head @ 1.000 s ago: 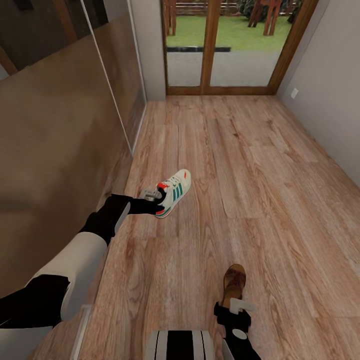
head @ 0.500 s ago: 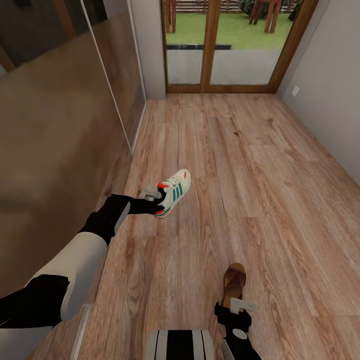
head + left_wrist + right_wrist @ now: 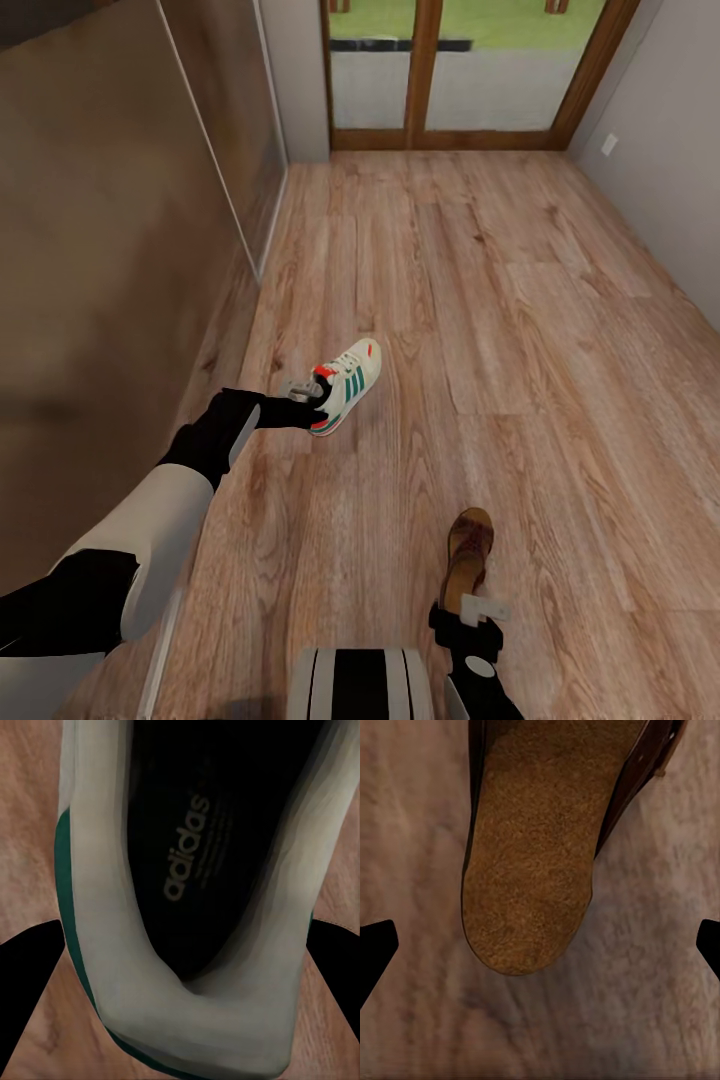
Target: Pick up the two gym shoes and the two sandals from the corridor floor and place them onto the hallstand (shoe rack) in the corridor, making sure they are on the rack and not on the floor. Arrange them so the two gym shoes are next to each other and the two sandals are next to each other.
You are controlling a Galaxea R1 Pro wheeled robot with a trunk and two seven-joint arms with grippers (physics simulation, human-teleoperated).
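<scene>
The left gripper (image 3: pixel 312 397) is at the heel of a gym shoe (image 3: pixel 347 385) that it holds up off the corridor floor (image 3: pixel 480 300), out ahead of the robot and close to the brown wall panel (image 3: pixel 100 250) on its left. The shoe's toe points away, toward the wood-framed glass doors (image 3: pixel 440 70) at the corridor's end. From the left wrist view the gym shoe (image 3: pixel 187 900) is seen looking into its dark opening, with the two black fingertips (image 3: pixel 26 997) sitting on either side of the heel — gripping it.

The right gripper (image 3: pixel 478 612) hangs low near the robot's base, just behind the heel of a brown sandal (image 3: pixel 467 560) that lies flat on the planks, toe away. In the right wrist view the sandal (image 3: pixel 540 847) shows its tan footbed and a dark strap, and the fingers (image 3: pixel 375 949) stand spread wide — well clear of the sandal on both sides, holding nothing.

The two shoes are well apart from each other.
</scene>
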